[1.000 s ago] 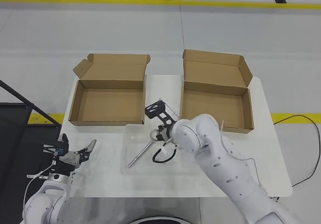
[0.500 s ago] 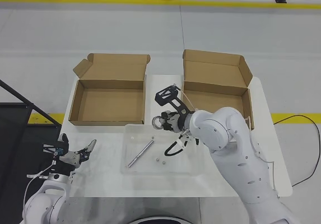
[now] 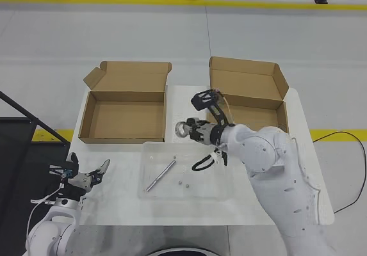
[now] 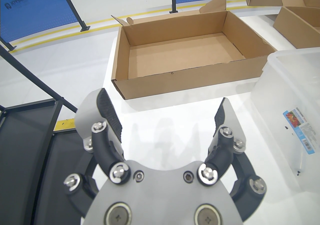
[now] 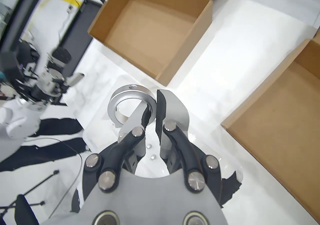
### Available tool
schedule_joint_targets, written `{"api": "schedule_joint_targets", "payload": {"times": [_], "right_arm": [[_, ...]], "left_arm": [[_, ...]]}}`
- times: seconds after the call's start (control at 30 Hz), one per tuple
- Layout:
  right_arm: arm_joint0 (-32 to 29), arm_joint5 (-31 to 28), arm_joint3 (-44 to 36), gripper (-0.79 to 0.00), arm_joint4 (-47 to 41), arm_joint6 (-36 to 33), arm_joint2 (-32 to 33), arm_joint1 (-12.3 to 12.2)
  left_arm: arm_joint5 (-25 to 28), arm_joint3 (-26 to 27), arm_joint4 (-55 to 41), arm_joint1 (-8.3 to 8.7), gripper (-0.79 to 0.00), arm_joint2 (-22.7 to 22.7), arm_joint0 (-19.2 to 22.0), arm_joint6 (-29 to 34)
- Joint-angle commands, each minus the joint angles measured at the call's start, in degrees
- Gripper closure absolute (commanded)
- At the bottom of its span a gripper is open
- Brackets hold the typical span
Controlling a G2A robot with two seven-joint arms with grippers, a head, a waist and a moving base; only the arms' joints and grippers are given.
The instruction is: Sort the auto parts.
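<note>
Risen above the bin (image 3: 215,182), right pincer (image 5: 152,108) clamps ring (image 5: 132,88); rod (image 3: 161,175), perhaps nuts (image 3: 180,182), inside.

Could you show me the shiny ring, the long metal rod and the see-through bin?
metal ring (image 5: 126,91): right wrist view, on the ring's upper band.
metal rod (image 3: 162,175): top view, middle of its shaft.
clear bin (image 3: 212,185): top view, a bare patch of its floor.

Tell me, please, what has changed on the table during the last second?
The right gripper, shut on the metal ring, rose out of the clear tray and carried the ring away from the robot, toward the gap between the left cardboard box and the right cardboard box. The metal rod and small parts stayed in the tray; the left gripper stayed open; the boxes did not move.
</note>
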State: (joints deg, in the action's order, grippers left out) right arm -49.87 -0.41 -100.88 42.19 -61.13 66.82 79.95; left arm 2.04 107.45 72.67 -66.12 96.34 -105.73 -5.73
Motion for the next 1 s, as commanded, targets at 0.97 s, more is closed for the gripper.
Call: {"api": "schedule_joint_targets", "payload": {"times": [0.97], "right_arm": [[2.31,6.33,9.52,0.000,17.16,9.93,6.23,-2.65]], "left_arm": [[0.00,0.00,0.00,0.00,-0.785,0.00,0.00,0.00]]}}
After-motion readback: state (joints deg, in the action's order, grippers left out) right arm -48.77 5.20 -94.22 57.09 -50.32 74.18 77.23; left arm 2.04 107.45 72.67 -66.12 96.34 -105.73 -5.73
